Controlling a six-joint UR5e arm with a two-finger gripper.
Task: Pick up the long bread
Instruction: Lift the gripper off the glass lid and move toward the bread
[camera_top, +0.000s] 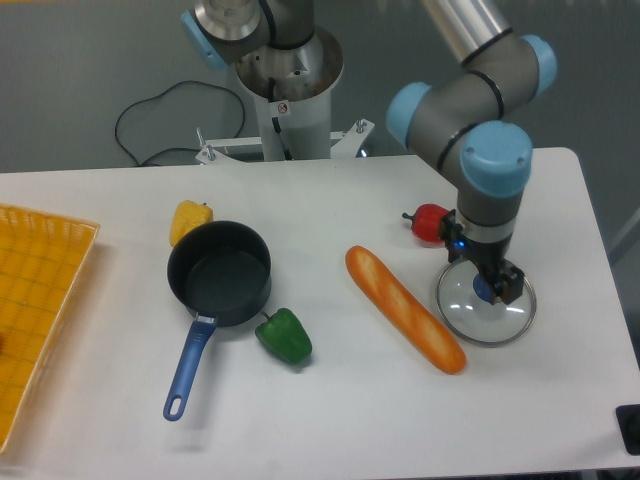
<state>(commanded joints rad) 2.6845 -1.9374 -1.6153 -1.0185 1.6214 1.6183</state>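
Note:
The long bread (405, 308) is an orange-golden toy baguette with paler slashes. It lies flat on the white table (330, 420), running diagonally from upper left to lower right, right of centre. My gripper (499, 285) points down, well above a round glass lid (462, 300) with a blue knob (483, 290), just right of the bread's lower end. The gripper is apart from the bread and holds none of it. Its dark fingers show as one clump, so I cannot tell how the jaws stand.
A red pepper (428, 222) lies behind the lid. A dark pan (219, 272) with a blue handle stands left of the bread, with a green pepper (284, 336) and a yellow pepper (189, 219) beside it. A yellow basket (40, 300) stands at the left edge.

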